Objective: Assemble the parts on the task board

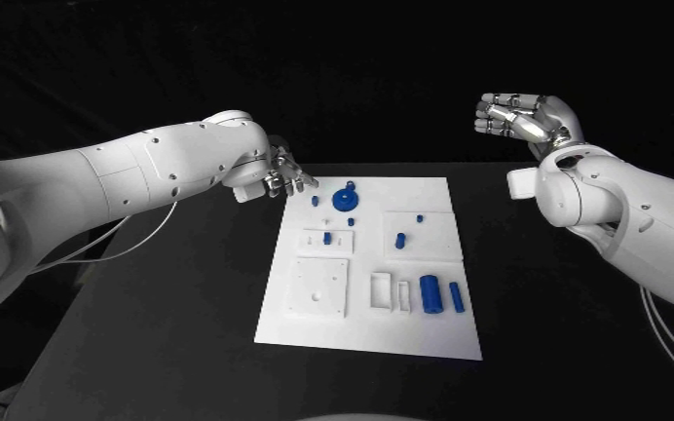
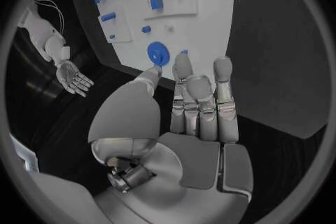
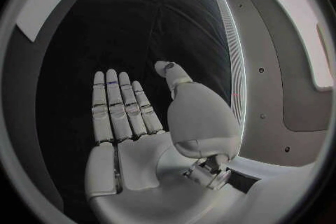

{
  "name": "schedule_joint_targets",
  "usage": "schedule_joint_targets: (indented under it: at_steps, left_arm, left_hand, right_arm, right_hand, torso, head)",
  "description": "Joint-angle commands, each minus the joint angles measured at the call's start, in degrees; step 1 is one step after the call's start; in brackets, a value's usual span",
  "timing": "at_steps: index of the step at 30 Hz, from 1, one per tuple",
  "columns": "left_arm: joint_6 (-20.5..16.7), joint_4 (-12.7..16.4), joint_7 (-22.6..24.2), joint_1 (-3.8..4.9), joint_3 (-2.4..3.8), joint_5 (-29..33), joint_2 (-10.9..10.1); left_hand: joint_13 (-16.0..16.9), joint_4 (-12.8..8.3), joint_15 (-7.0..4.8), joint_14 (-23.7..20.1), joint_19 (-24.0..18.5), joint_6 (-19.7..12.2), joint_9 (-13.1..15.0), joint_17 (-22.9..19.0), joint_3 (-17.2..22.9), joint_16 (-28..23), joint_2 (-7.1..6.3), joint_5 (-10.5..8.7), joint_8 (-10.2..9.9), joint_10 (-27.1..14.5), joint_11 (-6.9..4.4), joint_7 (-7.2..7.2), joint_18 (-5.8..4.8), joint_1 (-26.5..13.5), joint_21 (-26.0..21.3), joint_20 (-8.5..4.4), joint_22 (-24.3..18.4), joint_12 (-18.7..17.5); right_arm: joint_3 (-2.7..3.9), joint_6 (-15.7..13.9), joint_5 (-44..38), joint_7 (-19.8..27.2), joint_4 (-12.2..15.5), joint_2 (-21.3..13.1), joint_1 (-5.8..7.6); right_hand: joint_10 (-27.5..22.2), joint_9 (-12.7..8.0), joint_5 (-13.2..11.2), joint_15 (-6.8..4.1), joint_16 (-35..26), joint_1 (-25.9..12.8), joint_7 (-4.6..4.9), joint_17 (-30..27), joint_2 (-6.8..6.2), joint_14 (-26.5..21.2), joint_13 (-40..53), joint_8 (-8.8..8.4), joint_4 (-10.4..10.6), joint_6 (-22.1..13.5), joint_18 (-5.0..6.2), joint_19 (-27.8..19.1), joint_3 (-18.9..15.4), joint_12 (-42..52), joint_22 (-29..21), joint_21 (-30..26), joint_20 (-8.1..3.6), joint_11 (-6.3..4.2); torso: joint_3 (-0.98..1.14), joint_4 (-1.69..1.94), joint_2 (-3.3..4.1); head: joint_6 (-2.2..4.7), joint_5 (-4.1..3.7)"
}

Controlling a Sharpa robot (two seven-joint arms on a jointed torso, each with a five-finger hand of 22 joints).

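White and flat, the task board [image 1: 368, 335] lies in the middle of the black table [image 1: 168, 343], and I read it from my head camera like a clock face. At about twelve o'clock on the board a blue gear [image 1: 346, 198] stands with a small blue peg rising from it. Just below that, toward the centre, I see two small blue parts: a blue block [image 1: 327, 239] in a shallow white recess at about ten o'clock, and a blue stub [image 1: 399, 240] on the raised white square at about two o'clock. At about five o'clock a thick blue cylinder [image 1: 430, 293] lies beside a thinner blue pin [image 1: 455, 295], the two near each other but not touching. At seven o'clock sits a white square plate [image 1: 320, 287], and next to it at six o'clock a pair of narrow white slots [image 1: 391, 291].

My left hand [image 1: 281, 175] hovers at the board's eleven o'clock corner, just beside the gear. From the left wrist camera I see its fingers [image 2: 199, 98] straight and side by side, the thumb set apart from them, nothing between them; the fingertips hang above the table's dark surface at the board's edge, close to the gear [image 2: 158, 54] without touching it.

My right hand [image 1: 527, 117] is raised well off the board at about two o'clock, palm showing. In the right wrist camera its fingers [image 3: 117, 103] are extended and close together, thumb held out to the side, holding nothing.
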Motion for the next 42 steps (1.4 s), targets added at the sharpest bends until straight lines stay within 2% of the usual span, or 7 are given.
schedule_joint_targets:
  at_steps: [1, 16, 25, 28, 29, 31, 42]
  left_arm:
    - [2.27, -2.77, 1.87, 0.30, 0.06, -0.25, 1.41]
    - [5.50, -11.31, 4.05, 0.18, -0.30, -1.53, 7.04]
    - [8.88, -14.35, 6.15, -0.11, -0.62, -2.13, 8.87]
    - [9.60, -14.95, 6.47, -0.18, -0.70, -2.19, 9.18]
    - [9.76, -15.07, 6.54, -0.20, -0.73, -2.25, 9.24]
    - [9.96, -15.24, 6.61, -0.24, -0.78, -2.38, 9.35]
    - [11.34, -15.65, 6.77, -0.49, -1.09, -3.04, 9.67]
  left_hand:
    - [0.27, -0.97, -0.02, -0.46, 0.43, -0.51, 0.17, -0.28, -0.15, 0.55, 0.76, 0.28, -0.20, 2.91, 0.26, -0.13, -0.36, -0.27, -0.69, -0.07, 0.51, -0.29]
    - [0.44, -3.85, 0.41, -1.73, 0.38, -2.65, -1.99, -1.57, -0.44, 0.79, 2.28, 1.32, -0.25, 2.77, 0.65, 0.47, -0.30, -0.81, -3.00, 0.36, 2.15, -2.66]
    - [0.38, -4.68, 1.10, -3.84, -0.44, -4.27, -8.59, -2.38, -0.99, 1.23, 2.26, 0.40, -0.25, 2.64, 1.46, 1.43, -0.47, -0.69, -5.38, 1.00, 3.11, -5.26]
    - [0.54, -3.90, 1.14, -3.88, -0.30, -4.22, -8.95, -2.51, -1.41, 1.42, 1.46, -1.12, -0.22, 2.67, 1.47, 1.50, -0.44, -1.33, -5.67, 1.03, 3.42, -5.27]
    - [0.66, -2.54, 1.16, -3.88, -0.21, -4.06, -8.92, -2.48, -1.48, 1.61, 0.49, -4.66, -0.19, 2.66, 1.47, 1.62, -0.41, -2.08, -5.72, 1.03, 3.53, -5.11]
    - [0.85, -0.23, 1.22, -4.05, -0.15, -3.98, -8.72, -2.54, -0.92, 1.83, -0.77, -6.13, -0.18, 2.63, 1.54, 1.68, -0.35, -1.54, -5.94, 1.10, 3.87, -5.06]
    - [1.11, 0.92, 1.25, -4.28, 0.17, -4.37, -8.46, -2.96, -1.48, 2.13, -0.85, -6.11, -0.26, 2.58, 1.61, 1.82, -0.28, -0.22, -6.93, 1.18, 4.84, -5.38]
  right_arm:
    - [0.04, 0.73, -0.24, 0.54, 0.32, -0.05, -0.01]
    - [0.05, 0.81, -0.39, 0.38, 0.64, -0.17, 0.07]
    - [0.06, 1.12, -0.34, 0.07, 1.14, -0.12, 0.16]
    - [0.06, 1.17, -0.31, 0.01, 1.34, -0.08, 0.17]
    - [0.06, 1.18, -0.30, 0.00, 1.38, -0.07, 0.17]
    - [0.06, 1.20, -0.28, -0.01, 1.41, -0.04, 0.17]
    - [0.06, 1.26, -0.22, -0.01, 1.31, 0.09, 0.18]
  right_hand:
    - [-0.24, -0.09, 0.23, 0.06, -0.15, -0.29, -0.02, -0.09, -0.08, -0.33, -0.09, -0.16, -0.35, -0.31, 0.70, -0.30, 0.30, -0.26, -0.06, 0.10, -0.06, 0.00]
    - [-0.29, -0.09, 0.11, 0.08, -0.16, -0.88, 0.00, -0.09, -0.07, -0.38, -0.09, -0.16, -0.95, -0.42, 0.70, -0.34, 0.51, -0.26, -0.06, 0.10, -0.05, 0.02]
    - [-0.37, -0.11, -0.86, 0.12, -0.16, -0.79, 0.04, -0.10, -0.14, -0.47, -0.09, -0.18, -1.19, -0.64, 0.69, -0.41, 0.29, -0.27, -0.07, 0.08, -0.03, 0.05]
    - [-0.39, -0.10, -2.07, 0.12, -0.15, -1.08, 0.03, -0.09, 0.16, -0.46, -0.09, -0.18, -1.02, -0.64, 0.70, -0.43, -0.19, -0.26, -0.06, 0.10, 0.00, 0.06]
    - [-0.40, -0.10, -2.70, 0.12, -0.15, -1.11, 0.00, -0.09, 0.47, -0.49, -0.09, -0.17, -0.59, -0.66, 0.72, -0.42, -1.04, -0.27, -0.06, 0.11, 0.00, 0.04]
    - [-0.44, -0.12, -2.89, 0.13, -0.16, -0.85, 0.02, -0.10, 0.72, -0.48, -0.08, -0.20, -0.28, -0.65, 0.71, -0.50, -1.83, -0.23, -0.05, 0.09, 0.01, 0.06]
    - [-0.44, -0.11, -2.30, 0.14, -0.15, -0.58, 0.05, -0.09, 0.90, -0.51, -0.09, -0.18, 0.20, -0.80, 0.73, -0.50, -2.65, -0.25, -0.06, 0.11, 0.03, 0.09]
  torso:
    - [0.07, -0.21, 0.35]
    - [0.03, -0.44, 1.25]
    - [-0.07, -0.56, 1.70]
    - [-0.08, -0.55, 1.82]
    - [-0.08, -0.56, 1.86]
    - [-0.07, -0.53, 1.89]
    - [-0.07, -0.54, 1.80]
  head:
    - [0.23, 0.17]
    - [0.94, 0.27]
    - [1.25, 0.44]
    - [1.22, 0.26]
    - [1.24, 0.25]
    - [1.21, 0.29]
    - [0.79, 0.29]
